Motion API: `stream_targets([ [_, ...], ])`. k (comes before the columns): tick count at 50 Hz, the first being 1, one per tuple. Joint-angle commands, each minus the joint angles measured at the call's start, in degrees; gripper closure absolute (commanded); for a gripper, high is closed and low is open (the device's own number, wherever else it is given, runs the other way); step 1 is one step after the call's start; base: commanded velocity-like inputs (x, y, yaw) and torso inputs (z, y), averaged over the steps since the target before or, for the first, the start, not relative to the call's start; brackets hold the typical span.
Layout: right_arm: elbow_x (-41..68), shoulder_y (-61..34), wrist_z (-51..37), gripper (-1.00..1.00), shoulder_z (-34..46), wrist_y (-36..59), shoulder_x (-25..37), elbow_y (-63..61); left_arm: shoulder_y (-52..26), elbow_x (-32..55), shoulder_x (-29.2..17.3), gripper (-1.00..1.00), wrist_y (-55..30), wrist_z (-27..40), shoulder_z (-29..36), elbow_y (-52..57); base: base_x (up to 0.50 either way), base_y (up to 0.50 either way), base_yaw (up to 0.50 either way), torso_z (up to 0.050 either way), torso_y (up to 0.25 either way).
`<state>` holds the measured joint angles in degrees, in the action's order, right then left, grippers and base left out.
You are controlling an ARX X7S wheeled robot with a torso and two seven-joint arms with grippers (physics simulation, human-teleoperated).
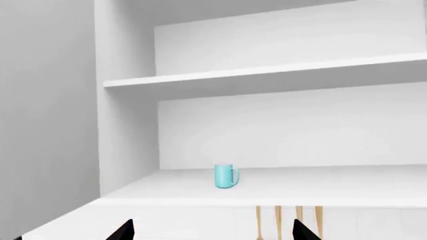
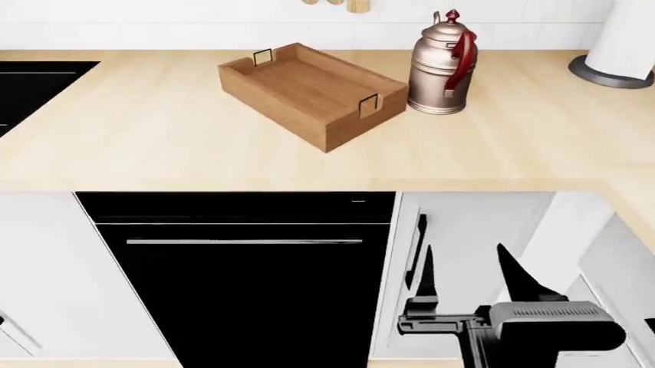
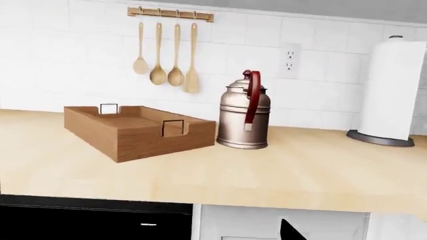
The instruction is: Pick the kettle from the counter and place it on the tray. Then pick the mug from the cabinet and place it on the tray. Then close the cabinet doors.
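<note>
The copper kettle [image 2: 442, 65] stands upright on the beige counter [image 2: 153, 130], just right of the wooden tray [image 2: 348, 126], which holds nothing. My right gripper [image 2: 473, 276] hangs open and unladen below the counter's front edge, in front of a white lower door. In the right wrist view the kettle [image 3: 245, 120] and tray [image 3: 93, 127] sit well ahead, with one dark fingertip [image 3: 290, 231] showing. The turquoise mug [image 1: 226, 176] stands on the lower shelf of the open white cabinet [image 1: 267, 80]. My left gripper [image 1: 213, 232] is open, below and short of the mug.
A white paper-towel roll [image 2: 619, 38] on a dark base stands right of the kettle. Wooden utensils [image 3: 167, 55] hang on the tiled wall behind the tray. A black dishwasher front [image 2: 241, 268] fills the space under the counter. A grey panel [image 1: 40, 125] flanks the cabinet.
</note>
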<state>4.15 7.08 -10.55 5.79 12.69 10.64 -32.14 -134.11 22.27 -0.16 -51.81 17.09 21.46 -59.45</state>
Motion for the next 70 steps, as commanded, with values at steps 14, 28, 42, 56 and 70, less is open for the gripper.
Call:
stream_targets([
  [14,81.79,-58.7,-49.97,-1.0,-5.0,45.57,38.34,-22.06,-0.88,-1.94,0.13,-1.0,0.14,-1.31,-1.1,-1.36,0.0,0.0,0.0,0.0,0.0],
  [28,86.97,-65.98,-51.88,-1.0,-3.46,45.84,39.05,-20.43,-0.88,-5.43,0.12,-1.0,1.61,-2.54,-3.45,-4.12,0.27,0.0,0.0,0.0,0.0],
  [42,86.83,-66.09,-52.26,-1.0,-2.95,45.85,39.2,-20.98,-0.88,-8.78,0.12,-1.0,1.02,-3.82,-5.51,-3.64,0.5,0.0,0.0,0.0,0.0],
  [56,84.36,-63.87,-50.7,-1.0,-3.14,45.36,38.81,-21.14,-0.88,-14.36,0.11,-1.0,1.63,-4.75,-9.62,-4.29,0.5,0.0,0.0,0.0,0.001],
  [70,83.56,-63.52,-50.43,-1.0,-2.75,45.19,38.73,-21.15,-0.88,-18.24,0.1,-1.0,1.77,-5.45,-12.62,-4.39,0.5,0.0,0.0,0.0,0.001],
])
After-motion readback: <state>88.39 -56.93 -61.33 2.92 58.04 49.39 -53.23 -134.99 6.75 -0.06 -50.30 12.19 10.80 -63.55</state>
